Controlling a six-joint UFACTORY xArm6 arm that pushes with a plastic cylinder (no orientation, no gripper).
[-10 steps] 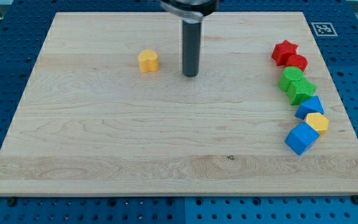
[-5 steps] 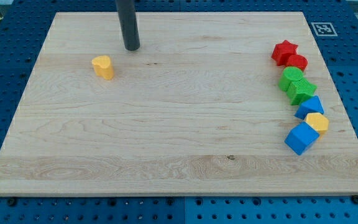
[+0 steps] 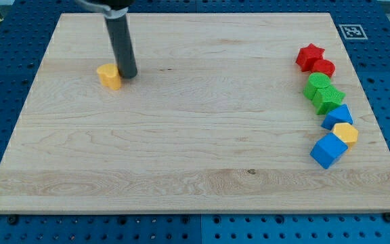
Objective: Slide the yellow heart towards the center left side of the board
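Observation:
The yellow heart (image 3: 109, 76) lies on the wooden board (image 3: 195, 149) in its upper left part. My tip (image 3: 128, 74) stands right at the heart's right side, touching it or nearly so. The dark rod rises from there toward the view's top.
A column of blocks lies along the board's right side: a red star (image 3: 309, 55), a red block (image 3: 323, 67), a green round block (image 3: 318, 85), a green star (image 3: 329, 99), a blue block (image 3: 338, 116), a yellow hexagon (image 3: 346, 133) and a blue cube (image 3: 328, 150).
The heart has slid left across the board, from near the upper middle to the upper left. My tip went left after it, and is now against its right side.

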